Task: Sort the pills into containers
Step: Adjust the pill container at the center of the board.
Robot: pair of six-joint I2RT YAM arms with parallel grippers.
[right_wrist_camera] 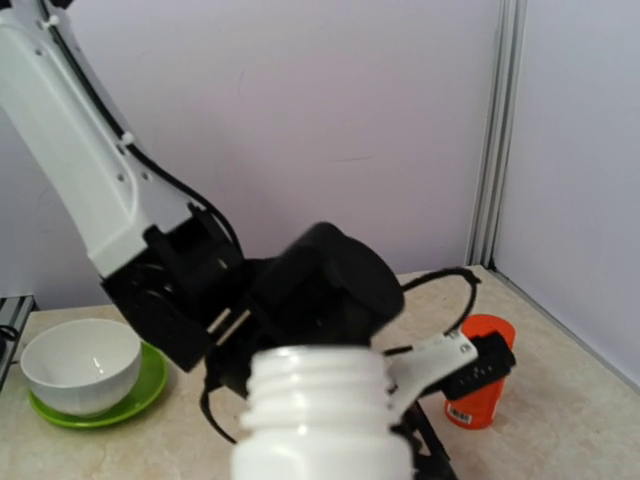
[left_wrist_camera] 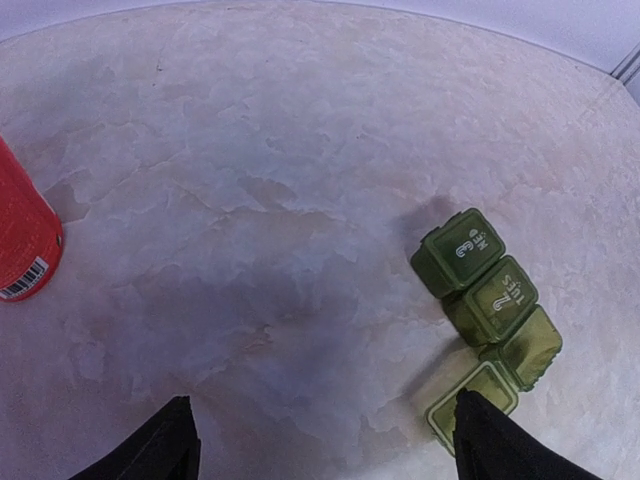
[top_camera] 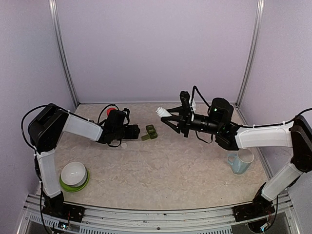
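The containers [left_wrist_camera: 490, 295] are a dark green strip of three joined squares lying on the table [left_wrist_camera: 300, 150]. The end one has its lid [left_wrist_camera: 470, 398] swung open. My left gripper [left_wrist_camera: 325, 445] is open just left of the containers [top_camera: 150, 132], its right fingertip [left_wrist_camera: 495, 440] at the open lid and nothing between the fingers. My right gripper [top_camera: 168, 118] is raised above the table to the right of the strip, shut on a small white bottle [right_wrist_camera: 320, 415] with no cap, its mouth pointing left. No pills show in any view.
An orange-red bottle [left_wrist_camera: 22, 240] stands at the back, behind the left wrist [top_camera: 113, 112]. A white bowl [top_camera: 73, 172] on a green plate [top_camera: 83, 185] sits front left. A pale blue mug [top_camera: 240, 161] stands front right. A small pale round thing [top_camera: 123, 145] lies by the left gripper.
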